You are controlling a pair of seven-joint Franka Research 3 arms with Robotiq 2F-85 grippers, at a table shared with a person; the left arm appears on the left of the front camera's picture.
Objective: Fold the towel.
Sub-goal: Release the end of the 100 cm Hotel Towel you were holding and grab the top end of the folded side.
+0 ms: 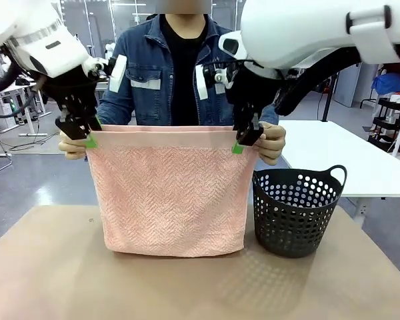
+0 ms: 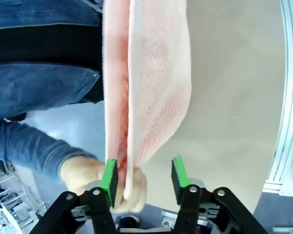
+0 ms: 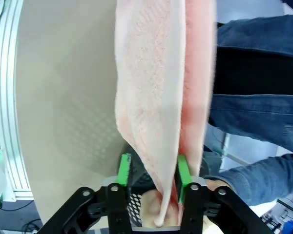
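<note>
The pale pink towel (image 1: 170, 200) hangs folded double above the table, its lower fold just touching the tabletop. A person across the table pinches its two top corners, one hand (image 1: 70, 147) at picture left and the other hand (image 1: 273, 143) at right. My left gripper (image 1: 87, 137) is at the left corner. In the left wrist view this gripper (image 2: 144, 175) stands open, with the towel (image 2: 151, 83) hanging between its spread pads beside the person's hand (image 2: 80, 175). My right gripper (image 1: 243, 141) is at the right corner. Seen from its wrist, it (image 3: 154, 170) is open around the towel (image 3: 151, 83).
A dark perforated basket (image 1: 297, 210) stands on the brown table (image 1: 53, 280), just right of the towel. The person in a denim jacket stands close behind the towel. A white table sits at the far right.
</note>
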